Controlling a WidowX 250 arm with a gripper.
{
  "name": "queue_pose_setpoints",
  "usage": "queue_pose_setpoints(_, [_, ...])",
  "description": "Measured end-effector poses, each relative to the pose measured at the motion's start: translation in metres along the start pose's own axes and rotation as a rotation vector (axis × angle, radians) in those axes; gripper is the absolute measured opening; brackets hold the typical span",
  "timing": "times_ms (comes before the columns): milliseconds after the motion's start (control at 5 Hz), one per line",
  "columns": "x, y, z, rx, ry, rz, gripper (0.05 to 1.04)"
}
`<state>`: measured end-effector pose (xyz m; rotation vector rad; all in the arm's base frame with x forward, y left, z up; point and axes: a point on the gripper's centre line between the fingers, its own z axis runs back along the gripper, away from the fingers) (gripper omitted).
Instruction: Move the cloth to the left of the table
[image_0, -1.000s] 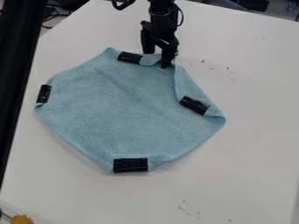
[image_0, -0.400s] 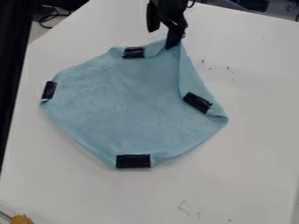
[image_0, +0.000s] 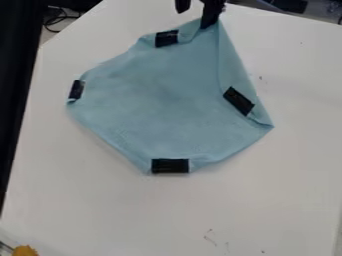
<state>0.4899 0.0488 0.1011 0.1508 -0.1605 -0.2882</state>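
The light blue cloth (image_0: 157, 102) lies spread over the upper and middle part of the white worktop (image_0: 267, 200), with its left side near the worktop's left edge as seen in the view. Its upper end is drawn to a narrow peak under the black tool (image_0: 204, 22), which hangs at the top of the view, a little right of the middle, and touches that peak. The tool is set mostly open; I cannot tell how far the peak is raised. The cloth's right side is turned inward in a long fold running down from the peak, and the lower right ends in a sharp corner. Four black patches sit along the border: an upper patch (image_0: 166, 38) just left of the peak, a left patch (image_0: 77, 89) standing nearly upright, a slanting right patch (image_0: 238, 101) by the fold, and a bottom patch (image_0: 169, 166) lying level. In the lower left corner of the view is a yellow thing (image_0: 25, 250) with a thin dark rod beside it. Faint dark marks (image_0: 210, 237) dot the worktop at the lower right, and dark cables (image_0: 57, 20) lie beyond its upper left edge.
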Motion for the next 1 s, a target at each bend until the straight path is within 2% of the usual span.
queue_pose_setpoints(200, [0.005, -0.003, 0.003, -0.062, 0.042, 0.074, 1.001])
queue_pose_setpoints(400, [0.001, -0.002, 0.001, -0.091, 0.090, 0.126, 1.001])
queue_pose_setpoints(600, [-0.008, -0.008, -0.025, -0.104, 0.130, 0.112, 1.001])
queue_pose_setpoints(800, [-0.013, -0.008, -0.032, -0.100, 0.156, 0.062, 1.001])
queue_pose_setpoints(1000, [-0.013, -0.008, -0.032, -0.101, 0.155, 0.055, 1.001])
